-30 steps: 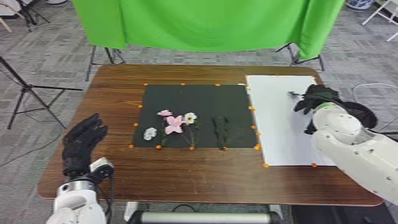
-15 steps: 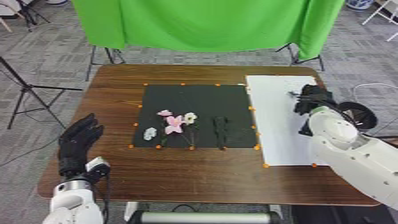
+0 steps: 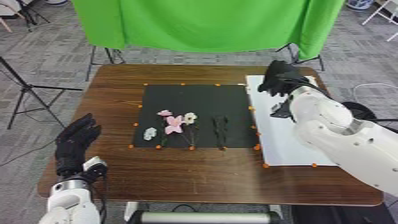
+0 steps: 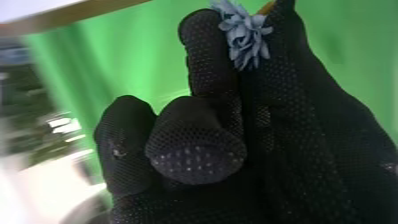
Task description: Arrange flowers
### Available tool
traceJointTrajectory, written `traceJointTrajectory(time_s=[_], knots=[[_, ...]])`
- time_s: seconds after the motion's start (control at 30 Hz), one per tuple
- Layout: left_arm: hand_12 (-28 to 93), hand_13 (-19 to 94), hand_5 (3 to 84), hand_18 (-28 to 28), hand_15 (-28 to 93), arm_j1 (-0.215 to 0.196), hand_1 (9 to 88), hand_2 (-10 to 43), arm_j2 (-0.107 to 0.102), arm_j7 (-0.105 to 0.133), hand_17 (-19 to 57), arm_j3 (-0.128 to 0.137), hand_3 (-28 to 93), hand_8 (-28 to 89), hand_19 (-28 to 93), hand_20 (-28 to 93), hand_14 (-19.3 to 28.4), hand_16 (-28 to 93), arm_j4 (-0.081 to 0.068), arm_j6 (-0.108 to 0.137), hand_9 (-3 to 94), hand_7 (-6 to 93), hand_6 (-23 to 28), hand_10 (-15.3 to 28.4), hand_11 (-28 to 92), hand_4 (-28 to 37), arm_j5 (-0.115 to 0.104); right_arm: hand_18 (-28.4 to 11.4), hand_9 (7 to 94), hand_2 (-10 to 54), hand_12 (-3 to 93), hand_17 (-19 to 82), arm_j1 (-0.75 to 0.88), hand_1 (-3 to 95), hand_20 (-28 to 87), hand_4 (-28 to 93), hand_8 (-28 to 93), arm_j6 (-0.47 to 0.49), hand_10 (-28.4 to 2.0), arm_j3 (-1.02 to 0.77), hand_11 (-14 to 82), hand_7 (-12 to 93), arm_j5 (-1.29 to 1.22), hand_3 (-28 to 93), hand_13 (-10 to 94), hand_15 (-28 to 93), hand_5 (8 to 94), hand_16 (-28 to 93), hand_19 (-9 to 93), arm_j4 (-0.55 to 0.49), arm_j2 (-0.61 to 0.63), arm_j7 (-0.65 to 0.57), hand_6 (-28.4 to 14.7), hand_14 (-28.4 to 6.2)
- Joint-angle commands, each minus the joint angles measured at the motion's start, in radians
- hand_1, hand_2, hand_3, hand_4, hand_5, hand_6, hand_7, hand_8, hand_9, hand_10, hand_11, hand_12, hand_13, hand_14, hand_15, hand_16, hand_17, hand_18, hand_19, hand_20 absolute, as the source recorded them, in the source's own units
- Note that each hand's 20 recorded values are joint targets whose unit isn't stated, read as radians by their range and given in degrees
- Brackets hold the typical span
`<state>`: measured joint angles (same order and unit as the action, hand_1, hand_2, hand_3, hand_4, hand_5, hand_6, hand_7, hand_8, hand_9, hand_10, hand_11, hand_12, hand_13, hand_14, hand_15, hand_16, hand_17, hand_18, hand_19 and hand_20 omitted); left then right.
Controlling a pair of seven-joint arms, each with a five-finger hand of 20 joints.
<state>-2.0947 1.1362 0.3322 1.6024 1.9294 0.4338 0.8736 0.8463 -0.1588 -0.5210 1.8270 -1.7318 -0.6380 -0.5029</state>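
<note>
While the R hand [image 3: 284, 79] hangs over the far end of the white sheet [image 3: 284, 142], its fingers pinch a blue flower [image 4: 244, 37]; wrist view has the petals up by the fingertips, w/ a small orange-tan bit [image 4: 266, 7] right next to them. What that bit is, can't tell. Behind the hand in that same view: green cloth [image 3: 204, 27].

Just L of the sheet, the black mat [image 3: 200, 95] lies flat on the brown table [image 3: 200, 170], orange markers [image 3: 192, 148] dotted along its edges. On its near L part, blooms sit close together: sm. pink flower [image 3: 164, 113] farthest back, lg. pink flower [image 3: 174, 125] nearer, white flower [image 3: 190, 118] just R of that one, whitish cluster [image 3: 149, 133] nearest the mat's L edge. Thin stems run from the blooms twd. the near edge. Dk. green sprig [image 3: 220, 131] lies R of them, lengthwise, apart from the group.

Farther out, the L hand [image 3: 75, 142] is over the table's L side, holding nothing, fingers relaxed & pointing fwd., well apart from the flowers. Past the table's L side stands a black tripod [image 3: 28, 86].
</note>
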Motion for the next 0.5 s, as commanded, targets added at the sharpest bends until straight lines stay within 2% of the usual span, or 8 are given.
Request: traceJointTrajectory(time_s=[0.03, 0.1, 0.23, 0.4, 0.5], knots=[[10, 40, 49.0, 14.0, 30, 0.005, 45.2, 4.8, -0.017, 0.008, 15.3, -0.055, 70, -10, 25, 29, 16.0, -3, 0.019, 0.028, 42.6, 20.7, 2.1, 12.4, 25, -14.2, -0.001, -13.9, 89.7, -9.5, 35.8, 63, -0.301, 59.0, 53, -22, 5, 0.192, -8.4, 0.290, 10.1, 19, -0.025, 64, 90, 64, 79.3, 33, 93, 0.044, -0.161, 0.190, 1.1, -2.1], [10, 40, 49.0, 13.9, 30, 0.011, 45.3, 4.9, -0.019, 0.003, 15.1, -0.058, 70, -11, 24, 29, 16.0, -3, 0.017, 0.024, 42.6, 20.6, 2.1, 12.4, 25, -14.3, 0.000, -13.7, 89.6, -9.5, 36.0, 63, -0.360, 58.9, 53, -22, 5, 0.232, -8.3, 0.361, 9.6, 19, -0.010, 64, 90, 64, 79.2, 33, 93, 0.073, -0.191, 0.242, 1.3, -2.1], [10, 39, 49.1, 14.0, 30, 0.009, 45.1, 4.9, -0.014, -0.001, 14.4, -0.060, 70, -11, 23, 28, 15.9, -3, 0.017, 0.021, 42.5, 20.7, 2.1, 12.2, 25, -14.4, -0.001, -13.7, 89.6, -9.5, 36.0, 63, -0.390, 58.3, 53, -23, 4, 0.254, -8.2, 0.432, 9.4, 20, 0.007, 64, 89, 65, 79.1, 33, 93, 0.093, -0.221, 0.246, 1.8, -2.0], [10, 39, 49.1, 14.1, 30, -0.003, 45.0, 5.0, -0.013, -0.006, 14.3, -0.050, 70, -11, 23, 28, 15.9, -3, 0.020, 0.024, 42.5, 20.8, 1.9, 12.2, 25, -14.4, -0.005, -13.6, 89.6, -9.5, 35.9, 63, -0.362, 58.1, 53, -23, 3, 0.267, -8.3, 0.421, 9.4, 21, 0.030, 65, 89, 65, 78.9, 32, 93, 0.118, -0.228, 0.258, 2.0, -2.1], [10, 39, 49.1, 14.2, 30, -0.002, 45.0, 5.1, -0.014, -0.009, 14.3, -0.046, 70, -11, 23, 28, 15.9, -3, 0.017, 0.019, 42.5, 20.9, 1.9, 12.1, 25, -14.4, -0.004, -13.6, 89.4, -9.5, 35.7, 63, -0.357, 57.9, 54, -24, 3, 0.272, -8.3, 0.416, 9.5, 21, 0.035, 65, 89, 65, 78.8, 32, 93, 0.138, -0.233, 0.241, 2.2, -2.0]])
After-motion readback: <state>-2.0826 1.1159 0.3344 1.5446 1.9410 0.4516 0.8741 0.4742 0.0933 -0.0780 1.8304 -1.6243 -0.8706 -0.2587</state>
